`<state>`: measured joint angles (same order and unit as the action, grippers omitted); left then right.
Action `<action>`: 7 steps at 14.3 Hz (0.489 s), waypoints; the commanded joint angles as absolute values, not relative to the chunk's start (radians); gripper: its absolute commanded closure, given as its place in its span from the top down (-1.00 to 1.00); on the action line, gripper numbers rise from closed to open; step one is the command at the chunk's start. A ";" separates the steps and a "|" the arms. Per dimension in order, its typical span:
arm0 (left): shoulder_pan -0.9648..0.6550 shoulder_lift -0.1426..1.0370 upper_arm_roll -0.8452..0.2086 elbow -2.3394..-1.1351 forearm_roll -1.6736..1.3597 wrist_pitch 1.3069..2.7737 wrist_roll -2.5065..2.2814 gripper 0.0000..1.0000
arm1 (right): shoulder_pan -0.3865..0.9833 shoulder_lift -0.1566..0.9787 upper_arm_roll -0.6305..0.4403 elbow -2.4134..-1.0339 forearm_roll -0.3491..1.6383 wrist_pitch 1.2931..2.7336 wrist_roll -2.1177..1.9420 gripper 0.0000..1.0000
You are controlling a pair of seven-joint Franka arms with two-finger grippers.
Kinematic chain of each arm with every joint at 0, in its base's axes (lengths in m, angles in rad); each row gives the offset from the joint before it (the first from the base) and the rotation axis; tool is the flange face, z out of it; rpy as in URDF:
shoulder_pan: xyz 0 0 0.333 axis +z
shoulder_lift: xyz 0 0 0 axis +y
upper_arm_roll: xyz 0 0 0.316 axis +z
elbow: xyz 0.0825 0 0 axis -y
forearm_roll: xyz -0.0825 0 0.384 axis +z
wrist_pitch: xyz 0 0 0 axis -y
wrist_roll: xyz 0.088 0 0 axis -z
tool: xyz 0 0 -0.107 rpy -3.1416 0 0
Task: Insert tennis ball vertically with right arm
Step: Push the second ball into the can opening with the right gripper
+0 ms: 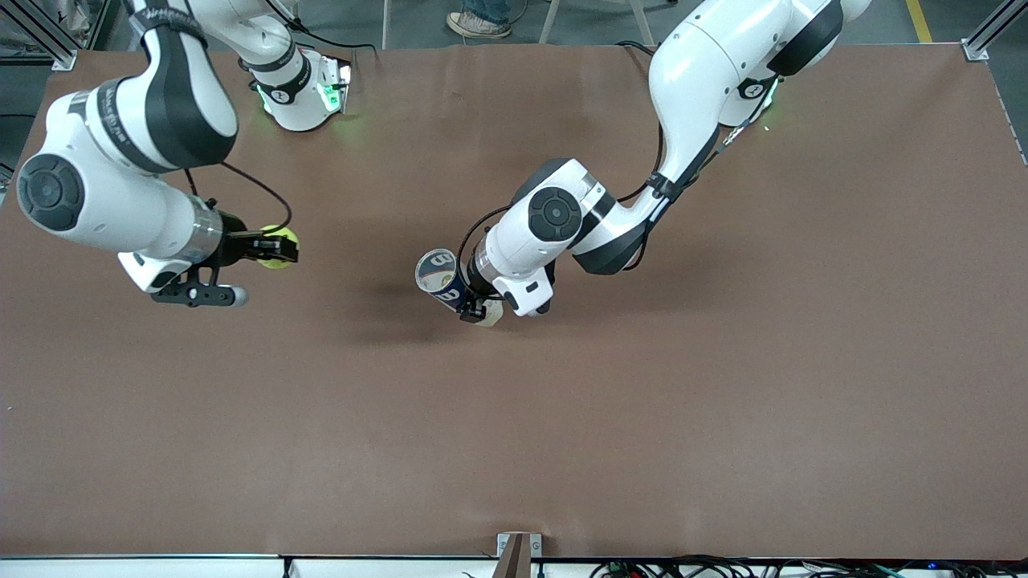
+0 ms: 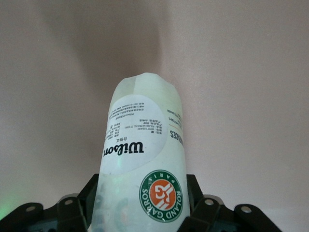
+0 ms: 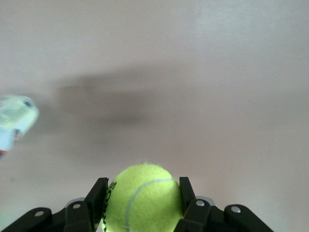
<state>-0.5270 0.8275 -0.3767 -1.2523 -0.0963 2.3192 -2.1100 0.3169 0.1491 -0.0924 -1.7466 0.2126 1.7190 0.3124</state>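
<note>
While both arms hold their loads clear of the worktop [image 1: 562, 417], the scene reads as follows, taken across the front view from the right arm's end to the left arm's.

Right gripper [image 1: 277, 247]: clamped fully onto the tennis ball [image 1: 279, 246], one finger on each flank, as the right wrist view confirms [image 3: 141, 199]. It hangs in the air over the right arm's end of the worktop.

Left gripper [image 1: 475, 309]: closed around the lower body of the ball can [image 1: 440, 277], a clear tube with a Wilson label [image 2: 126, 145]. It is held above the middle of the worktop.

Critical relation: the can lies toward the left arm's end from the ball, well apart from it, with bare worktop between. The can's long axis appears tilted rather than upright, its ringed end [image 1: 435, 269] leaning toward the right arm. Whether that end is open cannot be confirmed.

Judgement: insertion is not yet begun. The ball must cross to a point above the can's mouth, and the axis likely needs truing for a vertical drop. Misalignment risks the ball striking the rim.
</note>
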 commanded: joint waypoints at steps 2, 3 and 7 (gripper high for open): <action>-0.529 0.825 -0.376 -1.241 -0.120 2.310 -2.094 0.48 | 0.417 0.233 -0.100 -1.603 0.287 1.718 0.542 -0.25; -0.529 0.825 -0.376 -1.241 -0.120 2.309 -2.094 0.48 | 0.448 0.259 -0.100 -1.567 0.290 1.739 0.596 -0.25; -0.529 0.825 -0.376 -1.241 -0.120 2.309 -2.095 0.48 | 0.529 0.316 -0.100 -1.526 0.291 1.839 0.741 -0.24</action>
<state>-0.5270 0.8275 -0.3767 -1.2523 -0.0963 2.3192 -2.1100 0.5009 0.2755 -0.0891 -1.5678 0.2711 1.8136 0.6853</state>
